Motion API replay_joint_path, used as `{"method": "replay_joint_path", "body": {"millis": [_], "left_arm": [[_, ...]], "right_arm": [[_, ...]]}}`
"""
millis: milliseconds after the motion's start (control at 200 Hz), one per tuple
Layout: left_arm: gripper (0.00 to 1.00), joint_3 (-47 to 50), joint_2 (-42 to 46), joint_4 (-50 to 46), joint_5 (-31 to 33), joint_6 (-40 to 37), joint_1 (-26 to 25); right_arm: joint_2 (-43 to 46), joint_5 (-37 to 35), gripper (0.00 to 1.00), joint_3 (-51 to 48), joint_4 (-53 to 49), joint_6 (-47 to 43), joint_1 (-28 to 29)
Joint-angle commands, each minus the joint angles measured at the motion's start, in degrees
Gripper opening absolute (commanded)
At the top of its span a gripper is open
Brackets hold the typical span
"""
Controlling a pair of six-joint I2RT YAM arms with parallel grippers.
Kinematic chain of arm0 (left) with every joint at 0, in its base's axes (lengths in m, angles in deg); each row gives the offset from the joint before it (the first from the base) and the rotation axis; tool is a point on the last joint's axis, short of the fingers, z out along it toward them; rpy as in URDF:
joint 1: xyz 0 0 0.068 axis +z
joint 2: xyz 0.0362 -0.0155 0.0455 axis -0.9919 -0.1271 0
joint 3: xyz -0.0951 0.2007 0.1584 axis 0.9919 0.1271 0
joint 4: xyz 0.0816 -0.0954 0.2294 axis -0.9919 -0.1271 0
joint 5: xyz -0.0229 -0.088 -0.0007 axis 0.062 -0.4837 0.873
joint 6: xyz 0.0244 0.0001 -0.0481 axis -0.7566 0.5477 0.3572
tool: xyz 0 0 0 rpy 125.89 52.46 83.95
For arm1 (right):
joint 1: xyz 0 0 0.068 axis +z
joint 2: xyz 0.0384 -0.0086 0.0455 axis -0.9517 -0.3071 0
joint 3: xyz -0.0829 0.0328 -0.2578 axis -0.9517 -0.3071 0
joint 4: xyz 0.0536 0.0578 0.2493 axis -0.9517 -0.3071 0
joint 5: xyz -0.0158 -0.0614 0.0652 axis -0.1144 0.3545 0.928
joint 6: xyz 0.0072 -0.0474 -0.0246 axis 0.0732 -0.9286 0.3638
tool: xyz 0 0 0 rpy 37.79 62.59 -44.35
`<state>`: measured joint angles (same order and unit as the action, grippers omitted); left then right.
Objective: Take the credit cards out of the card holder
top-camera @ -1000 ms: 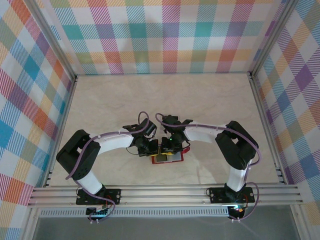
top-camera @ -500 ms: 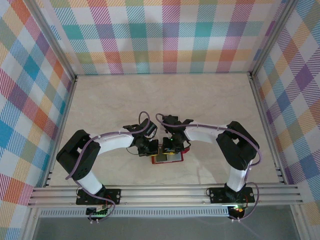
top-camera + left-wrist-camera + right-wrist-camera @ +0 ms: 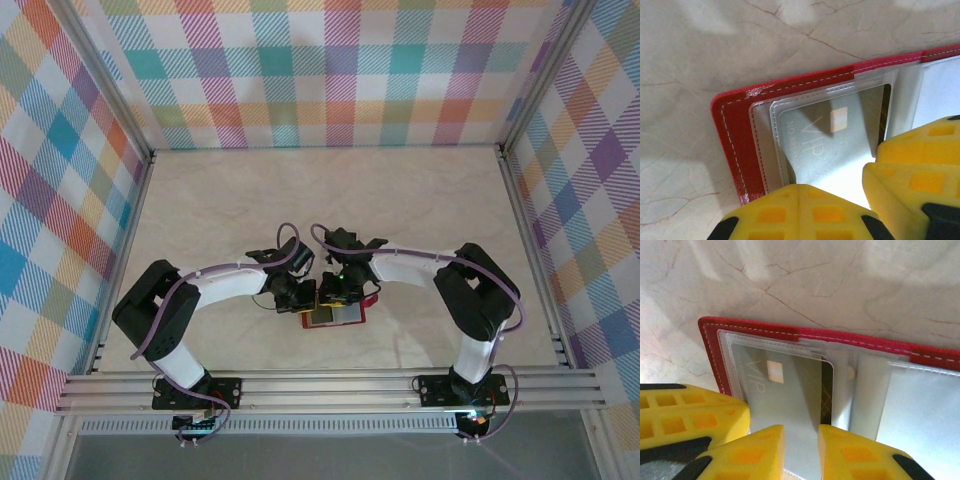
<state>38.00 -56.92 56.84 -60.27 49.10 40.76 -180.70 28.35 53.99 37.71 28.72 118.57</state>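
Red holder (image 3: 335, 318) lies open on the marble worktop (image 3: 300, 200), just in front of the arm bases, with a pale VIP card (image 3: 785, 390) in its clear end pocket. The left claw (image 3: 797, 210) is clenched, its tip over the holder's left end, apparently pinning it. The right claw (image 3: 801, 450) is narrowly parted over the card's near edge and grasps nothing I can make out. The step in hand looks like freeing this card. Next, I judge, it must be pinched or dragged out of the pocket while the holder is held down.
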Motion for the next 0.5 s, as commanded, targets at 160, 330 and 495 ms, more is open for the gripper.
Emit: {"method": "replay_joint_path", "body": {"millis": [160, 330, 495], "left_arm": [[0.0, 0.2, 0.4, -4.9, 2.5, -0.9, -0.4], [0.0, 0.2, 0.2, -4.8, 2.3, -0.9, -0.4], [0.0, 0.2, 0.2, -4.7, 2.3, -0.9, -0.4]], "right_arm": [[-1.9, 1.2, 0.26, -1.0, 0.8, 0.4, -0.4], [-1.5, 4.0, 0.26, -1.7, 3.4, 0.8, -0.4], [-1.5, 6.5, 0.27, -2.4, 6.2, 1.7, -0.4]]}}
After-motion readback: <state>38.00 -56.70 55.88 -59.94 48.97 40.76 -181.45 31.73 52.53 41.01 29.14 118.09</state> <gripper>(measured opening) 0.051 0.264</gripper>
